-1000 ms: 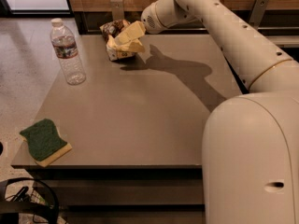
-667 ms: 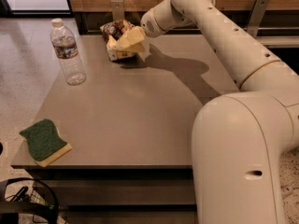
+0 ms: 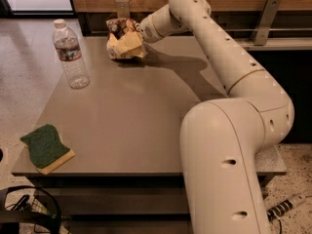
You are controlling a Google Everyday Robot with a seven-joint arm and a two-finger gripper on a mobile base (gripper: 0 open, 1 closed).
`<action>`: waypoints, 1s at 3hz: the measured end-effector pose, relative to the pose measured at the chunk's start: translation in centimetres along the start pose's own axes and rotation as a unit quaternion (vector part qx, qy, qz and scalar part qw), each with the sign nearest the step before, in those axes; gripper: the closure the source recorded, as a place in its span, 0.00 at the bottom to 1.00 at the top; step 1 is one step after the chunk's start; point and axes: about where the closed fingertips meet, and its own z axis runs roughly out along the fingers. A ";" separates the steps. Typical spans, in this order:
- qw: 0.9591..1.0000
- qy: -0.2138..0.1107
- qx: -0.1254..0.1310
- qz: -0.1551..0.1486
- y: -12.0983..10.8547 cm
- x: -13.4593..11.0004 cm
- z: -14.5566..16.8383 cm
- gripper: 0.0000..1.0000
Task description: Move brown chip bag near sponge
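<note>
While my arm [image 3: 229, 82] reaches across the table [image 3: 126, 111] to its far edge | water bottle [image 3: 70, 52] upright, far-left | brown chip bag [image 3: 119, 28] at far edge, well apart from sponge [image 3: 46, 147] on near-left corner | gripper [image 3: 128, 45] right at the bag, grip state: cannot tell

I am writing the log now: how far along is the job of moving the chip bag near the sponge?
Done: the gripper is at the chip bag, at the far end of the table. In hand: the pick-up; a firm hold cannot be confirmed. Left: the whole carry, since the sponge lies at the near left corner, far from the bag, past the bottle.
</note>
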 end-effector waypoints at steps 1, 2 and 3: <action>1.000 -0.001 -0.001 0.000 -0.1 -0.1 0.2 0.36; 1.000 0.000 -0.003 0.001 0.1 0.0 0.6 0.59; 1.000 0.001 -0.005 0.001 0.2 0.1 1.0 0.82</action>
